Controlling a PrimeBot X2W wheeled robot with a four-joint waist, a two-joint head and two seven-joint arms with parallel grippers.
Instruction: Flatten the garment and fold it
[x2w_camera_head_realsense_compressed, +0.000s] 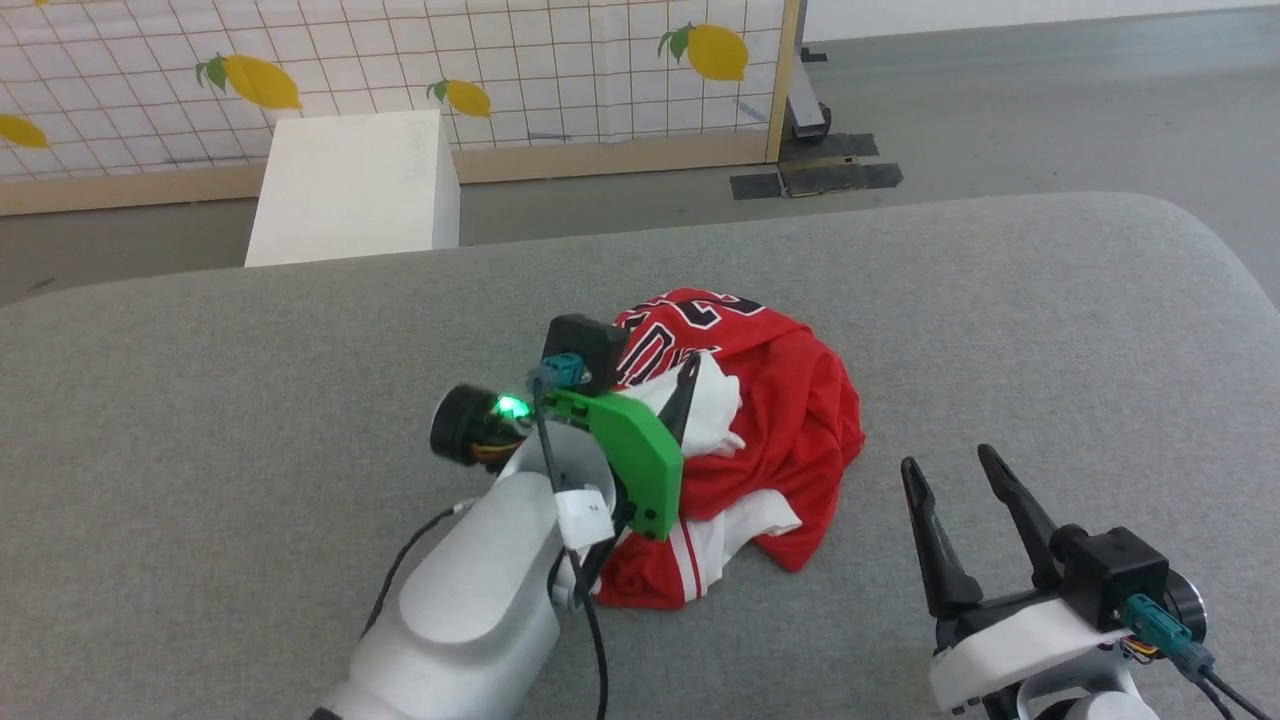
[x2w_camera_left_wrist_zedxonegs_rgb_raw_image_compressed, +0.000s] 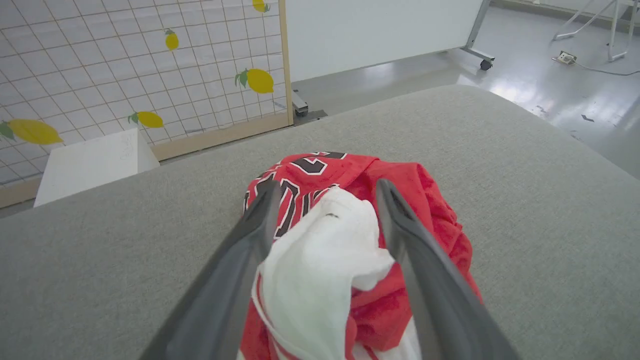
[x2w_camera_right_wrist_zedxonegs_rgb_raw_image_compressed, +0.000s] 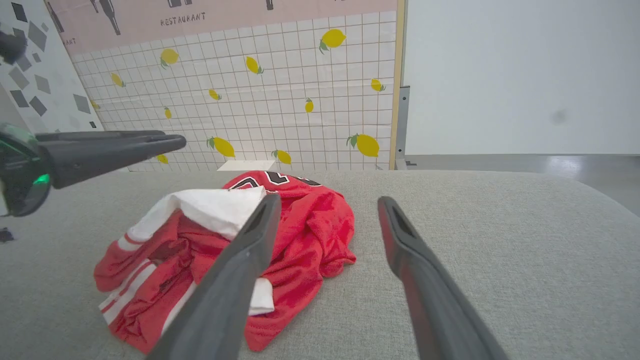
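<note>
We see a shirt (x2w_camera_head_realsense_compressed: 800, 420) in red, its sleeve white with red stripes at the trim, its lettering black outlined in white. The worktop (x2w_camera_head_realsense_compressed: 1000, 330) is a plain pale grey weave. The left tool (x2w_camera_left_wrist_zedxonegs_rgb_raw_image_compressed: 326, 186) and the right tool (x2w_camera_head_realsense_compressed: 947, 458) have dark grey fingers; the left one carries a bright green bracket (x2w_camera_head_realsense_compressed: 635, 455). We also note a white box (x2w_camera_head_realsense_compressed: 355, 185) and a white grid panel (x2w_camera_head_realsense_compressed: 600, 70) dotted with yellow, green-leaved lemons (x2w_camera_head_realsense_compressed: 715, 50).

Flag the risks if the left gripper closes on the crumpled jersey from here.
1. The left gripper is open, straddling the bunched white sleeve; closing could pinch several layers and lift the garment as one heap.
2. The right gripper sits open beside the cloth, so nothing pins it; it may drag.
</note>
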